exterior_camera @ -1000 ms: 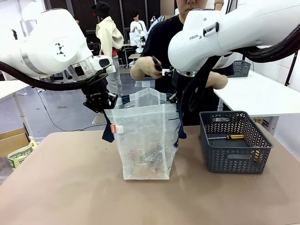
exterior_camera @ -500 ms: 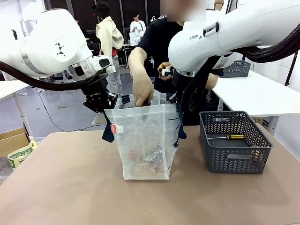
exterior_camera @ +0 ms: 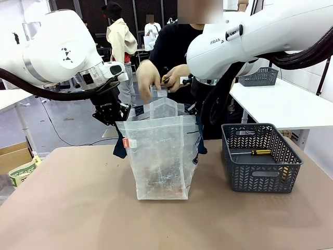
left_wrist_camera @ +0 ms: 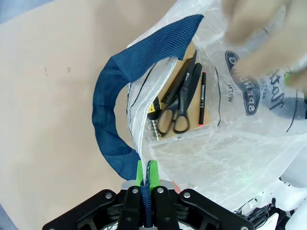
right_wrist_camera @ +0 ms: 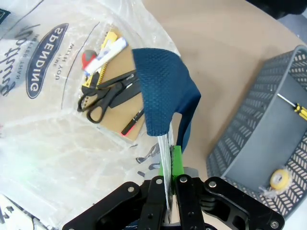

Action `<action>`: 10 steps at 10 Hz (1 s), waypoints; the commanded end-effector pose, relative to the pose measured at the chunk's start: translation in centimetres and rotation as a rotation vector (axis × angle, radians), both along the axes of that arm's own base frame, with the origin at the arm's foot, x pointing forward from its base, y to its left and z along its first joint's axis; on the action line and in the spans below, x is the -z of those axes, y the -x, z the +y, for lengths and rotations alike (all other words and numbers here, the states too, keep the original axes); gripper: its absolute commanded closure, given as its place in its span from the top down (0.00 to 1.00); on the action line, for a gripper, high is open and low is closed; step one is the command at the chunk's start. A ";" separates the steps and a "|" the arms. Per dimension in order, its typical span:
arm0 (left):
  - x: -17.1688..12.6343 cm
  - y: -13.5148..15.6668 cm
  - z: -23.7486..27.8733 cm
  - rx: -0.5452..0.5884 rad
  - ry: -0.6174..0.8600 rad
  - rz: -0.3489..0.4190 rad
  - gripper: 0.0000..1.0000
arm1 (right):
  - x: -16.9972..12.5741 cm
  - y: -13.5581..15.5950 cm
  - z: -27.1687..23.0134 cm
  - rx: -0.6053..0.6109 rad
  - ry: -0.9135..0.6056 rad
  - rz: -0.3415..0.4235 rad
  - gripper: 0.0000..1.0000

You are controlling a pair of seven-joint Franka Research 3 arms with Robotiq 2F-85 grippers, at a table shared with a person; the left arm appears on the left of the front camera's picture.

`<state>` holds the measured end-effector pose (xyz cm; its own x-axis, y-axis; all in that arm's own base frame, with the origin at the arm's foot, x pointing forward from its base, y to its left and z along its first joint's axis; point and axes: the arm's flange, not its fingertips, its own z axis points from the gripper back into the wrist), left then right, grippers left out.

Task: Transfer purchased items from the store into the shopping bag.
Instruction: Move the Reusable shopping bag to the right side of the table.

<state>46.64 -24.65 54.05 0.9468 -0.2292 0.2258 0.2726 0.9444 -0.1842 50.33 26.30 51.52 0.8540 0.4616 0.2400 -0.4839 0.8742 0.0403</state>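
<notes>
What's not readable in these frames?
- Front view: what the person's hands hold; too small, fingers cover it.
- Left wrist view: a hand above the shopping bag, motion-blurred.
- Front view: basket contents, mostly behind its lattice wall.
- Right wrist view: full bag lettering, creased, cut by the edge.
</notes>
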 end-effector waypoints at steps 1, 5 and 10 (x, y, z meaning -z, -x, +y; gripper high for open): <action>-0.3 -0.1 0.2 -0.006 0.003 -0.005 0.00 | 0.0 -0.1 -0.1 0.000 0.003 -0.001 0.00; -0.3 -0.1 0.2 -0.006 0.003 -0.005 0.00 | 0.0 -0.1 -0.1 0.000 0.003 -0.001 0.00; -0.3 -0.1 0.2 -0.006 0.003 -0.005 0.00 | 0.0 -0.1 -0.1 0.000 0.003 -0.001 0.00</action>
<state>46.64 -24.65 54.05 0.9468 -0.2292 0.2258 0.2725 0.9444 -0.1842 50.33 26.29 51.52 0.8540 0.4616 0.2400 -0.4839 0.8742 0.0403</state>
